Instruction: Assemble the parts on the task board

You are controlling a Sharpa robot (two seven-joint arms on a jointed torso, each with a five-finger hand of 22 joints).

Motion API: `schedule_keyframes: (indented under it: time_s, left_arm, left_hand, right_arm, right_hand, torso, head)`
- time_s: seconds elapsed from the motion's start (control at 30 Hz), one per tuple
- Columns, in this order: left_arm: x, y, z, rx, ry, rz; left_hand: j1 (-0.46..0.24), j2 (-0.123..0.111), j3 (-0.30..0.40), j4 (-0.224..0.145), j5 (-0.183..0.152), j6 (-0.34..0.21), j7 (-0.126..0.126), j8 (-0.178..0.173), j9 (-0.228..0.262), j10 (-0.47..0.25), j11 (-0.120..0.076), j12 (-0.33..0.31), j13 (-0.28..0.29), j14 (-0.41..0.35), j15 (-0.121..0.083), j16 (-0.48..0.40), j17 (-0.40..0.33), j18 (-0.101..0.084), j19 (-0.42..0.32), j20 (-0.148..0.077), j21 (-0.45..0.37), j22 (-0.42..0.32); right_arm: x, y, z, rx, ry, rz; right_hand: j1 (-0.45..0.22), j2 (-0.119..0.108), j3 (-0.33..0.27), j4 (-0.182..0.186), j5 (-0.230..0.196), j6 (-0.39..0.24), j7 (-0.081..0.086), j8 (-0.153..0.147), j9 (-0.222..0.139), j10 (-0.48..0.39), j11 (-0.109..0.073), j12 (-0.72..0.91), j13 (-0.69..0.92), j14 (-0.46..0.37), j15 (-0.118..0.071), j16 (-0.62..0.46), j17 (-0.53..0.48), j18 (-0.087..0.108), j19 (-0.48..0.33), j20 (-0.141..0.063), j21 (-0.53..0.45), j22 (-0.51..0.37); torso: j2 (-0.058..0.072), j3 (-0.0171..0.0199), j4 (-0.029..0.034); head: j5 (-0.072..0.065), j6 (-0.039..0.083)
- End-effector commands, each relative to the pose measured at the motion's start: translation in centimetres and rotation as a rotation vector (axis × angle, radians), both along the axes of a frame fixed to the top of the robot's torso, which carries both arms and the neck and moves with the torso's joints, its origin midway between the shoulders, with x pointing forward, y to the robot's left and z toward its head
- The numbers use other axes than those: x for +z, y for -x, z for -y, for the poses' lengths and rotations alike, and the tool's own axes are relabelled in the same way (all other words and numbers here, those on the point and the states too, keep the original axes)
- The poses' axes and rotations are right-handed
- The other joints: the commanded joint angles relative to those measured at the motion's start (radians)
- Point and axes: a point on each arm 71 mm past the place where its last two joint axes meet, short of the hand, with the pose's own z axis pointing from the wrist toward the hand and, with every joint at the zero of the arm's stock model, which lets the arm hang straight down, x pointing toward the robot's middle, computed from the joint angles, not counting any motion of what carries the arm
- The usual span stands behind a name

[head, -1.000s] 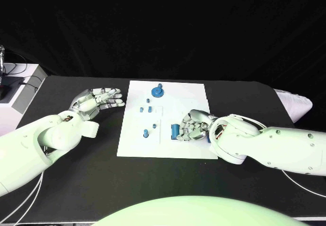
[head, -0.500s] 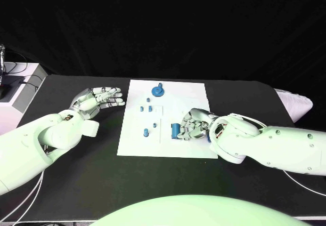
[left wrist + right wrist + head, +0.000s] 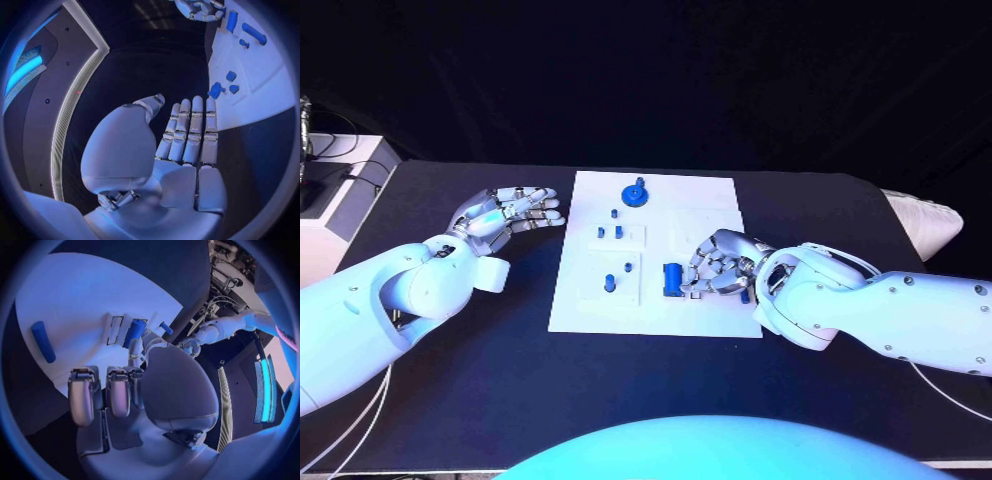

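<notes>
The white task board (image 3: pixel 661 305) lies mid-table, with several small blue parts standing or lying on it. At its far end is a round blue part with a knob (image 3: pixel 635 193). My right hand (image 3: pixel 721 268) is over the board's right half with its fingers curled in. A blue cylinder (image 3: pixel 674 278) lies on the board by the thumb tip, and the right wrist view shows the cylinder (image 3: pixel 134 331) just above two rectangular slots (image 3: pixel 115 330). My left hand (image 3: pixel 511 211) is off the board's left edge, palm up, fingers straight, holding nothing. The left hand (image 3: pixel 187 135) also appears in its wrist view.
A long blue bar (image 3: pixel 42 341) lies on the board beyond my right hand's curled fingers. Small blue parts (image 3: pixel 609 283) sit along the board's left half. A white box (image 3: pixel 329 210) stands at the table's left edge. Bare black table surrounds the board.
My right hand has shifted a little to the right, and the blue cylinder sits where it was. The left hand has stayed put.
</notes>
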Motion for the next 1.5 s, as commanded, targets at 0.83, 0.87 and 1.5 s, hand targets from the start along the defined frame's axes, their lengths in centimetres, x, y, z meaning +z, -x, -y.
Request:
schedule_keyframes:
  time_s: [0.83,0.87,1.5]
  left_arm:
    - [0.1,0.0,0.8,-0.033,0.028,0.015]
    - [0.2,0.0,0.8,-0.033,0.028,0.015]
    - [0.2,0.1,0.6,-0.031,0.024,0.013]
  left_hand:
    - [0.000,0.005,-0.009,0.010,0.001,0.003,-0.001,0.002,-0.002,-0.001,0.000,-0.003,0.001,0.006,0.002,-0.012,0.005,0.012,0.005,0.002,-0.009,-0.005]
    - [0.000,0.005,-0.009,0.010,0.001,0.003,-0.001,0.002,-0.002,-0.001,0.000,-0.003,0.001,0.006,0.002,-0.012,0.005,0.012,0.005,0.002,-0.009,-0.005]
    - [-0.002,0.004,-0.011,0.012,0.000,0.003,-0.001,0.002,-0.003,-0.001,0.000,-0.003,0.001,0.006,0.002,-0.013,0.006,0.012,0.005,0.002,-0.010,-0.006]
  right_arm:
    - [0.0,-1.0,9.2,-0.123,0.279,-0.315]
    - [0.0,-1.0,9.2,-0.127,0.284,-0.317]
    - [-1.3,-1.3,7.8,-0.140,0.356,-0.292]
  right_hand:
    - [-0.162,0.060,-0.029,0.002,0.091,0.040,0.014,-0.125,-0.065,0.102,0.021,-0.006,0.260,0.098,0.024,-0.003,0.234,-0.004,0.095,0.029,-0.008,0.250]
    - [-0.164,0.056,-0.032,0.002,0.081,0.042,0.013,-0.123,-0.059,0.103,0.020,-0.006,0.261,0.098,0.022,-0.003,0.235,-0.004,0.095,0.028,-0.008,0.250]
    - [-0.196,0.054,-0.070,0.002,0.106,0.043,0.006,-0.111,-0.018,0.103,0.013,-0.004,0.262,0.098,0.017,-0.002,0.237,-0.005,0.095,0.022,-0.005,0.251]
  torso:
    - [-0.011,-0.0023,-0.0115]
    - [-0.011,-0.0026,-0.0111]
    - [-0.011,-0.0035,-0.0109]
  head:
    - [-0.040,0.003]
    - [-0.041,0.003]
    - [-0.039,-0.004]
